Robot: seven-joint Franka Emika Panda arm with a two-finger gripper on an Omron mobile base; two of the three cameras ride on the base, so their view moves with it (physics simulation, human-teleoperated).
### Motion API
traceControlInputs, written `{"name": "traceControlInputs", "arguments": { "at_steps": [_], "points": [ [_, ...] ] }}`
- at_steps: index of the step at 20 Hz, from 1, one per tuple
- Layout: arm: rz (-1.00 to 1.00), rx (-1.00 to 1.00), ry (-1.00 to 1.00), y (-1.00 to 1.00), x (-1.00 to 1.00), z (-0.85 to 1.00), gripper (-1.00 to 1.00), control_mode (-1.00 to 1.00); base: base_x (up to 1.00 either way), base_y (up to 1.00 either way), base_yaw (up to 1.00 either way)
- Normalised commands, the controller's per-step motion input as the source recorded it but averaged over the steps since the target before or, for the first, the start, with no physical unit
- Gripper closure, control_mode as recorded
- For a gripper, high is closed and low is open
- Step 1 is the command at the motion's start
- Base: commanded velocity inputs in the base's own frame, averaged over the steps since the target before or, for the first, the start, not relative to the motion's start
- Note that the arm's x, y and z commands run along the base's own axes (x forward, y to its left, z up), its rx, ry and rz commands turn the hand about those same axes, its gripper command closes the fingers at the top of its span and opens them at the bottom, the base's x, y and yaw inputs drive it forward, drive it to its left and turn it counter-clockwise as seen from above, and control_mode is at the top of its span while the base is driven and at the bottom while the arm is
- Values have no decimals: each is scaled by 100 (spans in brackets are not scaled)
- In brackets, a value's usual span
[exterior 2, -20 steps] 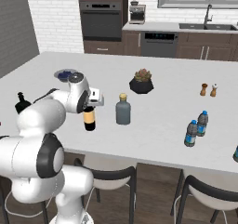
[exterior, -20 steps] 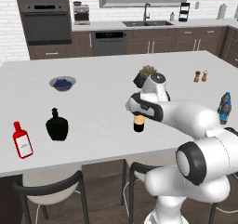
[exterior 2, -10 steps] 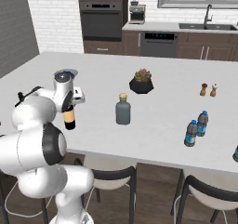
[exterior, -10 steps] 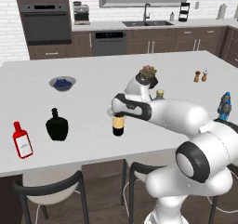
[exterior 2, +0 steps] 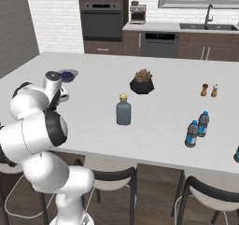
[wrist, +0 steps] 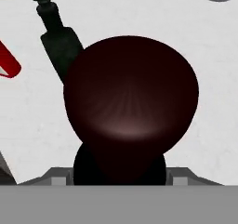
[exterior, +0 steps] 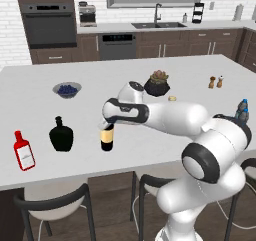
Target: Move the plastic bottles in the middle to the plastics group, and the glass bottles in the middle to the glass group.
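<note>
Counter (exterior: pixel 200 80) — white kitchen island, stools along its near edge.

Wine bottle (exterior: pixel 106 137) — dark glass, tan label, upright near the counter's front edge, just right of the black flask. Its neck runs up into the claw (exterior: pixel 106 125), which is closed around the bottle near the top; whether the base rests on the counter or hangs just above it cannot be told. In the hand view the bottle's dark shoulder (wrist: pixel 130 102) bulks large between the finger tips.

Black flask (exterior: pixel 61 134) — squat, round-bellied, stoppered, standing left of the wine bottle and apart from it.

Red bottle (exterior: pixel 23 151) — flat, white label, red cap, at the counter's left front, beside the flask.

Grey bottle (exterior 2: pixel 123 111) — gold cap, upright mid-counter, in front of the potted succulent (exterior 2: pixel 142 81).

Water bottles, two — clear plastic, blue caps and labels: one (exterior 2: pixel 192 134) nearer the front edge, the other (exterior 2: pixel 203 124) just behind it, close together on the right side.

Bowl of blueberries (exterior: pixel 67 90) — back left of the counter.

Salt and pepper shakers (exterior: pixel 216 81) — small pair, back right.
</note>
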Motion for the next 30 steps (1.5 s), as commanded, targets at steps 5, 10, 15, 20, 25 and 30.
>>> {"name": "traceControlInputs", "arguments": {
  "at_steps": [5, 10, 15, 20, 25, 30],
  "points": [
    [15, 0, 0, 57, 0, 0, 100, -100, 0, 0, 0],
    [5, 0, 0, 35, 4, 0, 100, -100, 0, 0, 0],
    [0, 0, 0, 17, 20, 0, 100, -100, 0, 0, 0],
    [0, 0, -1, 24, 36, 0, 100, -100, 0, 0, 0],
    [0, 0, 0, 27, 26, 0, 100, -100, 0, 0, 0],
    [0, 0, 0, 17, 16, -2, 100, -100, 0, 0, 0]
  ]
}}
